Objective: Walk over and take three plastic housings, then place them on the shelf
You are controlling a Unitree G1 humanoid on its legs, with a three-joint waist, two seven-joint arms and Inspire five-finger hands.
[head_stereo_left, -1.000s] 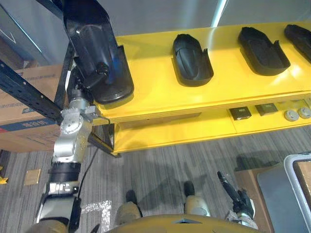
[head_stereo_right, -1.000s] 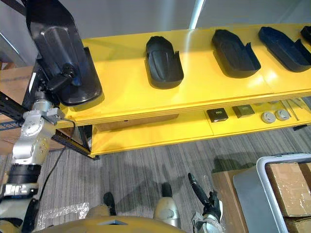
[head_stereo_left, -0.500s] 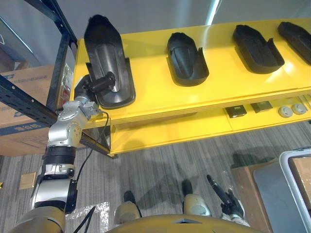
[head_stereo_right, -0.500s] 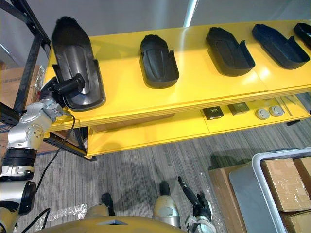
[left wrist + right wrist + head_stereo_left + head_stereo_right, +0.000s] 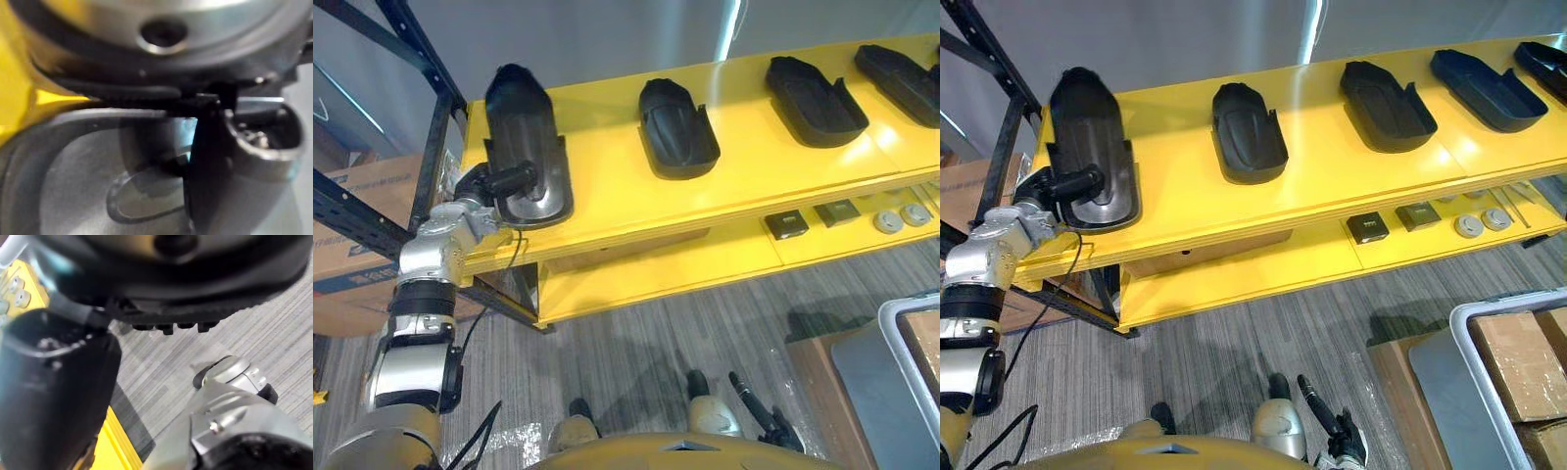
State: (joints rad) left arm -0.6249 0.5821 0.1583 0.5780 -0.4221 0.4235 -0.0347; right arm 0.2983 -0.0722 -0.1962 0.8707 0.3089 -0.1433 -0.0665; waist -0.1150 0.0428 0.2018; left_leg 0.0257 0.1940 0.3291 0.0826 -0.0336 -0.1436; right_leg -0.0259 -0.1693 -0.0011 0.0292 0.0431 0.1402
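Left hand [image 5: 497,182] pinches the near end of the leftmost housing [image 5: 521,127]. Its thumb lies across the inside of the hollow. The fingers under that end are hidden, so the grip reads as a clamp over the end wall.

That housing is held hollow side up, far end still raised, over the left end of the yellow shelf [image 5: 607,186], its length running away from the robot and its near end at the front edge. Holding it by the near end keeps the arm below and in front of the shelf. The piece is not fully supported yet, so it must still be lowered flat onto the shelf before letting go and drawing the thumb out.

A second housing [image 5: 677,127], a third housing [image 5: 813,88] and a fourth housing [image 5: 901,70] lie in a row along the same surface. They are the same way up, with bare yellow between them, so nothing crowds the held piece.

The closest obstacle is the black rack upright [image 5: 431,166], just beside the left wrist. A sideways withdrawal could catch it. A cardboard box [image 5: 352,245] sits behind it.

On the lower shelf [image 5: 636,274] are two dark square parts [image 5: 786,225] and two grey discs [image 5: 901,217], well clear.

The right hand [image 5: 1330,429] hangs low near the floor, fingers relaxed and holding nothing. Near it is a grey bin [image 5: 1459,328] of packed boxes.
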